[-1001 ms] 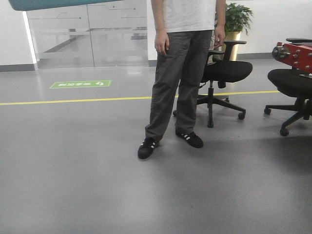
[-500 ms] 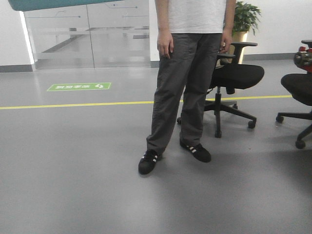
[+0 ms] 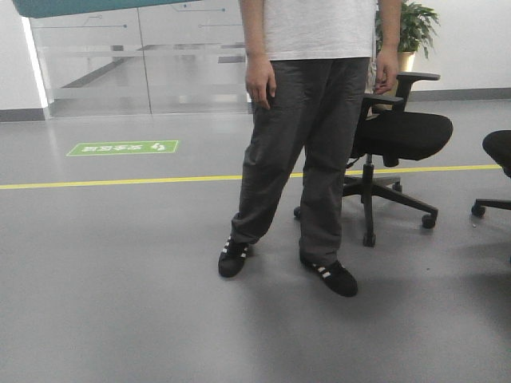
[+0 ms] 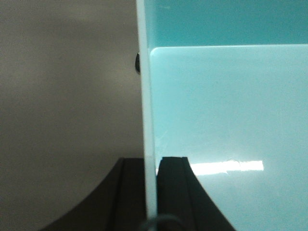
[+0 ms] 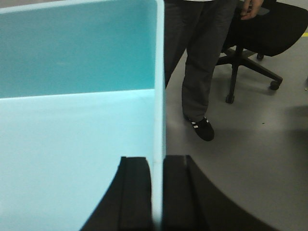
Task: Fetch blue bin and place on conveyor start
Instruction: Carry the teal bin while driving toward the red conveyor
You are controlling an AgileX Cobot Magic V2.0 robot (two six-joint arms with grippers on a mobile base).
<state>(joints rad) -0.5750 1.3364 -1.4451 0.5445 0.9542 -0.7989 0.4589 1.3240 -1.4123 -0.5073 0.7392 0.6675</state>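
Blue bin [image 5: 72, 144]: held above the grey floor [image 3: 120, 303], its edge showing at the top left of the front view. Left gripper [image 4: 152, 166] pinches one side wall, right gripper [image 5: 156, 166] the opposite wall, each with one finger inside and one outside. Beyond the bin: standing person [image 3: 311, 144], office chair [image 3: 403, 132] to the right, and a yellow floor line [image 3: 120, 182].

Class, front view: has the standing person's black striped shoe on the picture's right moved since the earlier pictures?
No. The black striped shoe has stayed in place, no farther from the yellow floor line.
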